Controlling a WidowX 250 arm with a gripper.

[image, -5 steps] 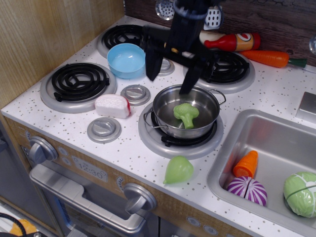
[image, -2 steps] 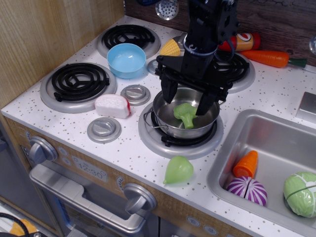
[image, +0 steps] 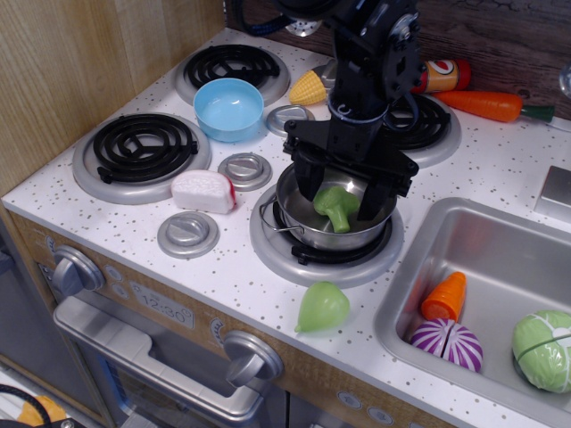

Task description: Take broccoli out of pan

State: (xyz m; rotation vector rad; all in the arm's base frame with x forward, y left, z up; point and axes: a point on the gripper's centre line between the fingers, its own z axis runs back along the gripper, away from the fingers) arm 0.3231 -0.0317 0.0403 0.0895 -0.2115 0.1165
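The light-green broccoli point(image: 335, 207) lies inside the shiny steel pan point(image: 308, 227) on the front right burner. My gripper point(image: 339, 198) hangs down from above into the pan, open, with one black finger on the left of the broccoli and one on its right. The fingers straddle the floret's head; I cannot tell whether they touch it. The back part of the pan is hidden behind the gripper.
A pale-green pear toy point(image: 322, 307) lies in front of the pan. A light-blue bowl point(image: 228, 108), a white-and-red toy point(image: 204, 190), corn point(image: 308, 86), a ketchup bottle point(image: 439, 73) and a carrot point(image: 489, 104) surround it. The sink point(image: 419, 259) at right holds a cabbage point(image: 542, 349), an onion and a carrot piece.
My gripper has come from behind the pan, moved forward and down, and its fingers are still open around the broccoli. The broccoli and pan have not moved.
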